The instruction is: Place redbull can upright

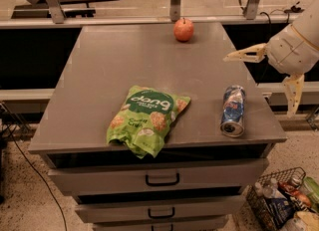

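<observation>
The redbull can [233, 110] lies on its side near the right front corner of the grey cabinet top [149, 60], its open end facing the front edge. My gripper [266, 78] hangs off the cabinet's right edge, to the right of the can and above it. Its two pale fingers [244, 54] are spread wide apart, one pointing left over the cabinet edge and one pointing down. It holds nothing and does not touch the can.
A green snack bag [144, 119] lies at the front middle of the top, overhanging the edge. A red apple [184, 29] sits at the back. Drawers are below the top. A wire basket [281, 200] with bottles stands on the floor at lower right.
</observation>
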{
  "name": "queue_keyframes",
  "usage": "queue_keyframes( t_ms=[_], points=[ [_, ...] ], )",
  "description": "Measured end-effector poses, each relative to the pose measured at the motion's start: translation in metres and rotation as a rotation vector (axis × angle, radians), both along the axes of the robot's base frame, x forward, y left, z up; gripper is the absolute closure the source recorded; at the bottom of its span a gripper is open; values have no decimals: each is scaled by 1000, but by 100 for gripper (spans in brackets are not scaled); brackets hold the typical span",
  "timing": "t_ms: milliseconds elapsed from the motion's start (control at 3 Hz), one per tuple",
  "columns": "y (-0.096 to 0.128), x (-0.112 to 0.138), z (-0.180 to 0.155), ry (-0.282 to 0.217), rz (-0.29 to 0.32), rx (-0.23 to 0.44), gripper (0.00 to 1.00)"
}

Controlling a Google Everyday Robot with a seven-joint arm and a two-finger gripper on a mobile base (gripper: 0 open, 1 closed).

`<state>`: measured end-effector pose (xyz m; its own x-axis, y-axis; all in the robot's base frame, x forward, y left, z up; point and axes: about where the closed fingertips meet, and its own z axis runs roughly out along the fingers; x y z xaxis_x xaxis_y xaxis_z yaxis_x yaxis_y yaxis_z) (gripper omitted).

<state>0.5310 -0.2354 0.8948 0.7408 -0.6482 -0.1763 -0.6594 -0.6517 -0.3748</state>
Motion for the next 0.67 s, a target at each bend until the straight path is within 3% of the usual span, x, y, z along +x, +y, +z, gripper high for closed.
queue_keyframes(
  t_ms=[667],
  points=[
    [19,-25,-27,44,95,-61,0]
  ],
)
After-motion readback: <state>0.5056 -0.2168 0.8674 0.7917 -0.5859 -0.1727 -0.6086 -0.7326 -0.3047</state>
